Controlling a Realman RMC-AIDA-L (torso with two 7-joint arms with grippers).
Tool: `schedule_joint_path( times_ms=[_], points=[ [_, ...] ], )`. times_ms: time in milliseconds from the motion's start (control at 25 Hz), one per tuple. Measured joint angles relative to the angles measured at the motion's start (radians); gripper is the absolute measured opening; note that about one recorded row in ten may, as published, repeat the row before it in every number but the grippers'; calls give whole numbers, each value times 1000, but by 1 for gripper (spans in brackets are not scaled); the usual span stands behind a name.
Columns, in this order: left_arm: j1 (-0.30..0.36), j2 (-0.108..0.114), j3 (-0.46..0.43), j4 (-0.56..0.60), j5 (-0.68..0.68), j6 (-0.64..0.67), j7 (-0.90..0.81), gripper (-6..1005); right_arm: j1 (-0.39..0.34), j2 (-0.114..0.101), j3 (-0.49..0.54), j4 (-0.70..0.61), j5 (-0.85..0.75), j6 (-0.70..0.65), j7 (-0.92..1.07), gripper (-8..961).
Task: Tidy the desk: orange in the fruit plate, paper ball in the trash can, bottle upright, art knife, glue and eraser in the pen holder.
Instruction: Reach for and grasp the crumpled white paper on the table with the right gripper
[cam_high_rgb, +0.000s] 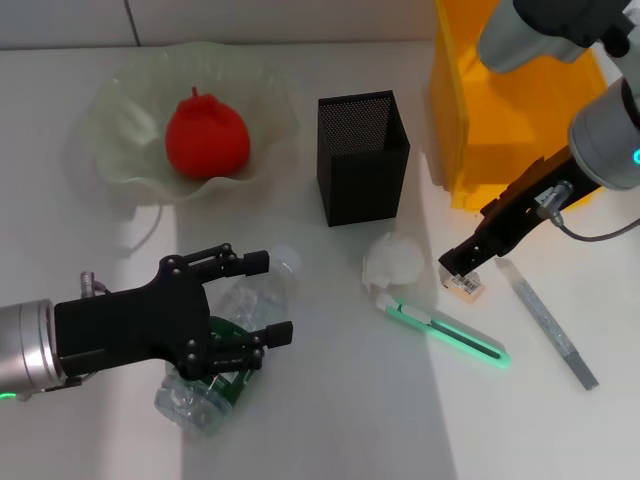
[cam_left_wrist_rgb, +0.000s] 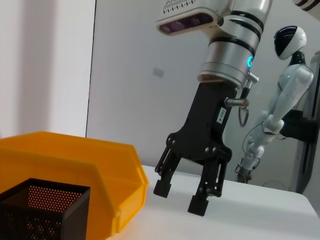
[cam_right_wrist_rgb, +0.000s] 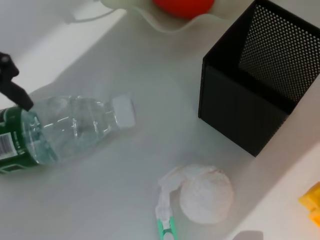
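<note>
Where objects lie, white desk (cam_high_rgb: 330, 420) meets pale wall (cam_left_wrist_rgb: 140, 75).

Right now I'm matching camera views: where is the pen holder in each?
Head view: pen holder stands centre, between fruit plate and trash can.
Left wrist view: bottom-left corner, in front of the trash can.
Right wrist view: upper right.
Shared landmark: the trash can.

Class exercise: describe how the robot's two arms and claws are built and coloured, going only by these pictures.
Both arms are silver-grey cylinders ending in matt black, linkage-style claws. The right claw has blocky black fingertips, a white label on its black body, a glowing cyan light and a looped grey cable at the wrist. The left claw looks alike.
</note>
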Motion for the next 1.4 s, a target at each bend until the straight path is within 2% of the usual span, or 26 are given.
schedule_joint_path(
  times_ms=[520, 1400],
  points=[
    [7, 0, 15, 0, 0, 5, 1, 800, 12, 0, -110, 123, 33, 222, 45, 823],
    [21, 2, 16, 0, 0, 25, 2, 799, 62, 0, -182, 335, 74, 371, 50, 820]
  ],
)
